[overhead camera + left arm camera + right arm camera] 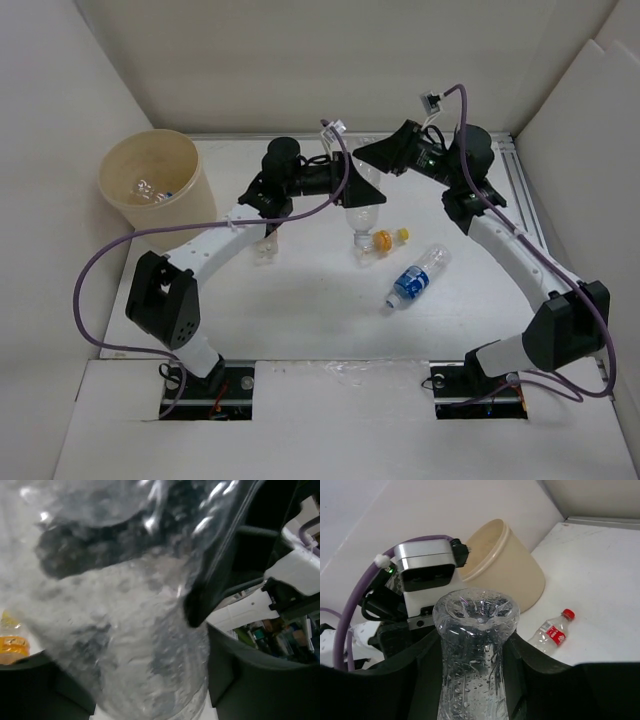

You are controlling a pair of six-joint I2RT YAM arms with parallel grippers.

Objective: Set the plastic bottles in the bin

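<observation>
The clear bottle (362, 208) hangs neck down above the table (300, 310), caught between both arms. The right gripper (476, 642) is clamped on its body. The left gripper (132, 680) has a finger on either side of it, but I cannot tell whether they press.

If the right lets go before the left has a firm hold, the wet, thin bottle could slip and drop.

An orange-label bottle (385, 238) lies just under it, a blue-label bottle (415, 278) nearer the right arm, and a red-capped bottle (551, 631) beside the left forearm. Farthest left is the bin (185, 215), with some bottles (150, 187) inside. Nothing seems to block the way there.
</observation>
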